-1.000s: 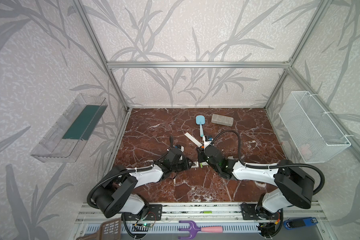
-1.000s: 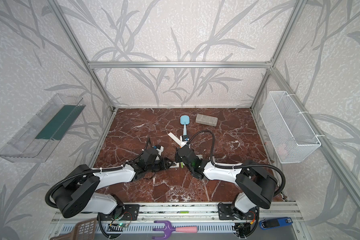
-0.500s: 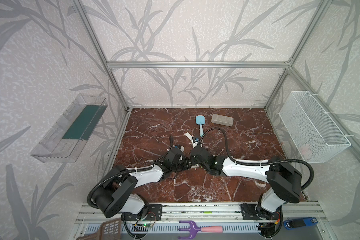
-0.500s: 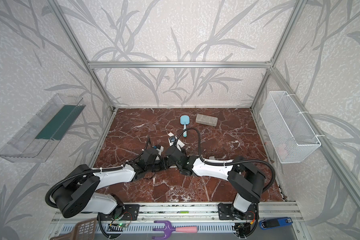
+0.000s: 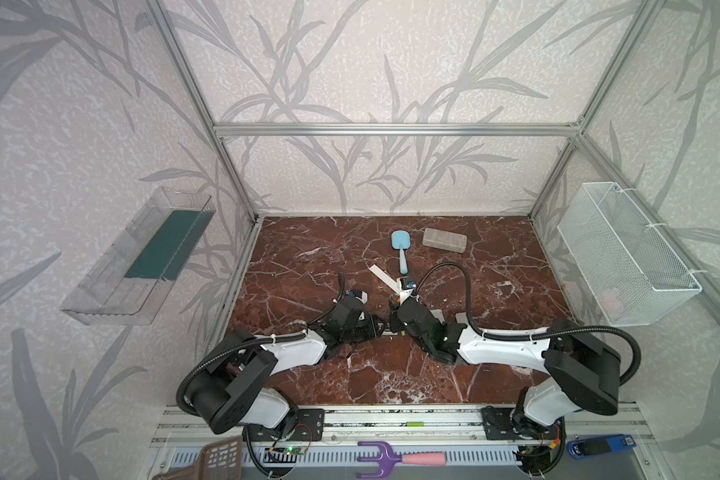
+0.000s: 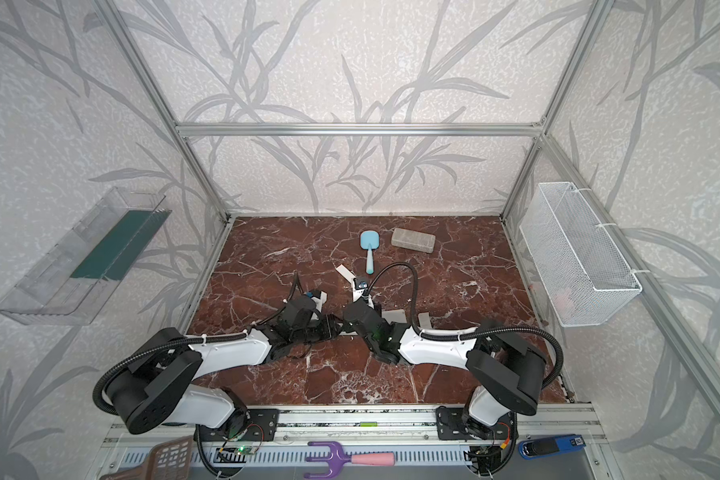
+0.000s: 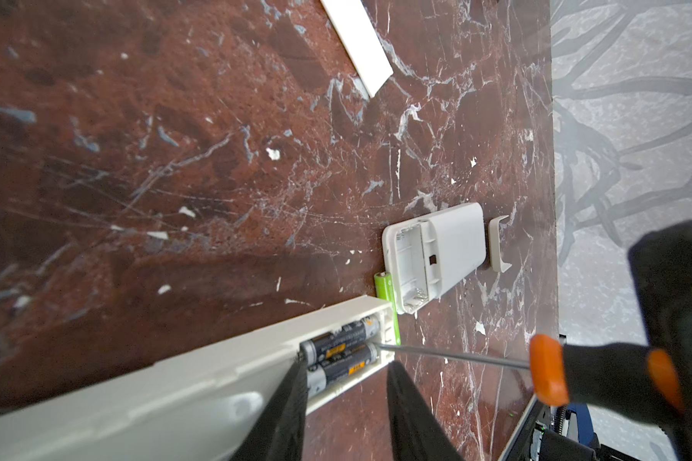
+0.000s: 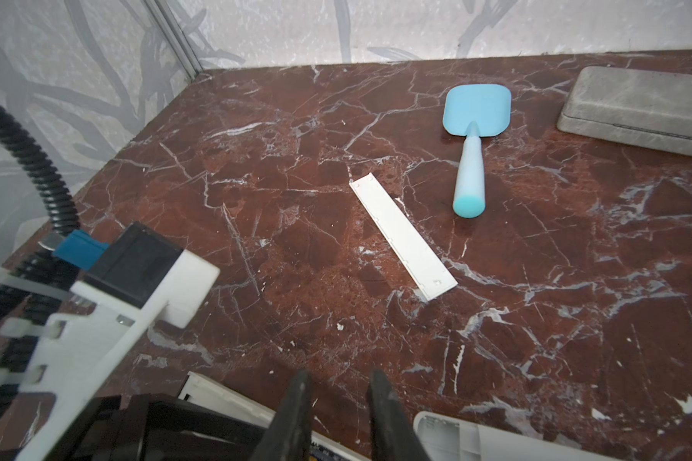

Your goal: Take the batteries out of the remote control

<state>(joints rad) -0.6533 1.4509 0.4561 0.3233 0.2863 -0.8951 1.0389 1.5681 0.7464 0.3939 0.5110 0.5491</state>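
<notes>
In the left wrist view the left gripper [image 7: 344,365] clamps the long white plastic remote control [image 7: 176,391]. Its open bay, lower centre, holds two black cylindrical batteries [image 7: 336,343]. A lime-green cylindrical battery [image 7: 384,285] lies just beside it on the red marble table [image 7: 176,159]. The right gripper [image 8: 339,375], apparently clenched on the orange-and-black screwdriver [image 7: 548,375], points its tip at the bay.

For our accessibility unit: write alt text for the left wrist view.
The tip of a screwdriver pokes at two dark batteries in the open end of a long white remote. Beyond it lie a lime-green battery and a smaller white remote, its compartment empty.
</notes>
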